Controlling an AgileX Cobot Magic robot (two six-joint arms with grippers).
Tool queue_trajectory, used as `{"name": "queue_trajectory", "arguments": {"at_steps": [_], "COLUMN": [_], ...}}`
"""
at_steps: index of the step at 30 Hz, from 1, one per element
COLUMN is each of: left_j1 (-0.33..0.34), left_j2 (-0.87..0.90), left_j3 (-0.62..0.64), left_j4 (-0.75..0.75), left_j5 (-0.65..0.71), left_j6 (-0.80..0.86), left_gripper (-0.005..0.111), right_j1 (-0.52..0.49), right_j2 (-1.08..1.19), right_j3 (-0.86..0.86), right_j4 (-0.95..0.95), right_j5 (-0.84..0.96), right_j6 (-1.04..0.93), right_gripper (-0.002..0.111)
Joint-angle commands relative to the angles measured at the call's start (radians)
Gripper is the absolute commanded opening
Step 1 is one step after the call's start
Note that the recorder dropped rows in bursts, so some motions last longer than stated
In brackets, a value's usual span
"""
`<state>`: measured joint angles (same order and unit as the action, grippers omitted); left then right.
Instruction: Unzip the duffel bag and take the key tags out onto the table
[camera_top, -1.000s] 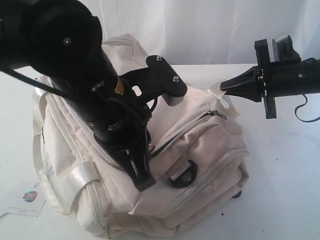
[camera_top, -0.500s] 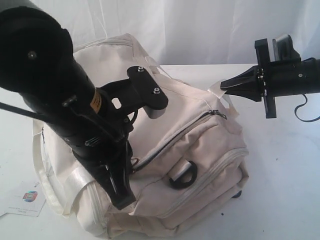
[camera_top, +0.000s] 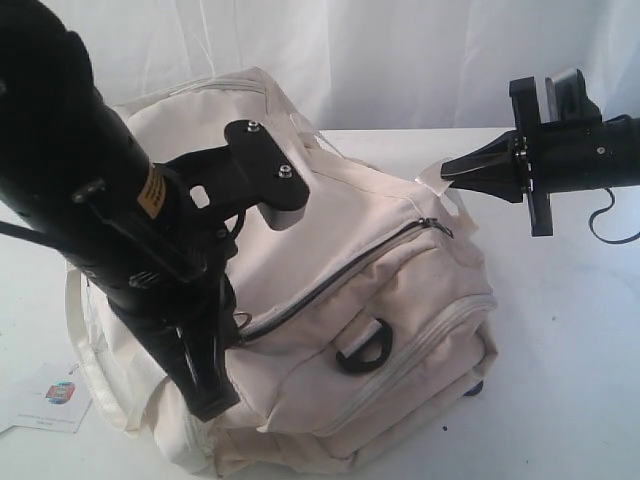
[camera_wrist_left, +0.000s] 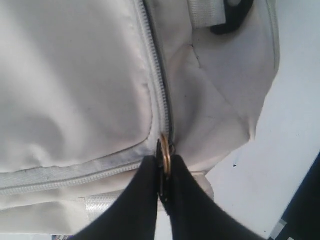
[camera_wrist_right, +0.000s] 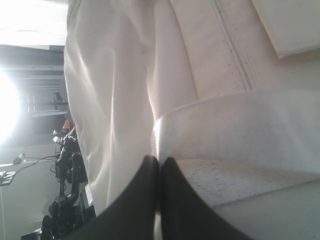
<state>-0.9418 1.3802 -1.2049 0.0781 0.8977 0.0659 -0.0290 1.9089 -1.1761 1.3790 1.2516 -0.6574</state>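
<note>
The cream duffel bag (camera_top: 400, 290) lies on the white table (camera_top: 560, 350). A dark slit runs along its top zipper (camera_top: 330, 280). My left gripper (camera_top: 215, 400) is at the slit's near-left end. In the left wrist view it (camera_wrist_left: 164, 162) is shut on the brass ring of the zipper pull (camera_wrist_left: 165, 150). My right gripper (camera_top: 447, 170) reaches the bag's far right end. Its jaws (camera_wrist_right: 159, 161) are shut on the edge of a white webbing strap (camera_wrist_right: 240, 140). The key tags are hidden.
A black D-ring (camera_top: 365, 350) hangs on the bag's front. A small white card with a coloured logo (camera_top: 55, 400) lies on the table at the front left. The left arm (camera_top: 90, 190) covers the bag's left half. A white curtain hangs behind.
My left gripper has moved toward the front left along the zipper, dragging the pull with it. The dark open slit has grown longer. The right gripper has not moved.
</note>
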Motion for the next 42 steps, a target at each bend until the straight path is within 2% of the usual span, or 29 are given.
{"name": "queue_trajectory", "arguments": {"at_steps": [1,6,13,15,18,21,22,25,32,38,42], "left_j1": [0.0,0.0,0.0,0.0,0.0,0.0,0.0,0.0,0.0,0.0,0.0], "left_j2": [-0.019,-0.023,-0.024,-0.024,-0.024,-0.024,-0.024,-0.024,-0.024,-0.024,-0.024], "left_j3": [0.01,0.035,0.091,0.098,0.098,0.098,0.098,0.098,0.098,0.098,0.098], "left_j4": [-0.01,-0.01,-0.01,-0.01,-0.01,-0.01,-0.01,-0.01,-0.01,-0.01,-0.008], "left_j5": [0.122,0.105,-0.07,-0.106,-0.124,-0.124,-0.124,-0.126,-0.153,-0.177,-0.183], "left_j6": [-0.01,-0.01,-0.017,-0.019,-0.019,-0.019,-0.019,-0.019,-0.022,-0.022,-0.018], "left_gripper": [0.0,0.0,0.0,0.0,0.0,0.0,0.0,0.0,0.0,0.0,0.0], "right_j1": [-0.016,-0.016,-0.016,-0.016,-0.016,-0.018,-0.018,-0.021,-0.021,-0.017,0.022], "right_j2": [-0.014,-0.014,-0.014,-0.014,-0.014,-0.014,-0.014,-0.018,-0.11,-0.27,-0.372], "right_j3": [-0.012,-0.012,-0.012,-0.012,-0.012,-0.012,-0.012,-0.012,-0.012,-0.012,-0.009], "right_j4": [0.038,0.038,0.056,0.061,0.052,0.022,0.01,-0.016,-0.063,-0.087,-0.128], "right_j5": [-0.031,-0.031,-0.031,-0.031,-0.031,-0.031,-0.031,-0.031,-0.031,-0.031,-0.031], "right_j6": [-0.019,-0.026,-0.163,-0.183,-0.187,-0.194,-0.194,-0.17,-0.189,-0.228,-0.286], "right_gripper": [0.0,0.0,0.0,0.003,0.019,0.043,0.055,0.072,0.063,0.063,0.062]}}
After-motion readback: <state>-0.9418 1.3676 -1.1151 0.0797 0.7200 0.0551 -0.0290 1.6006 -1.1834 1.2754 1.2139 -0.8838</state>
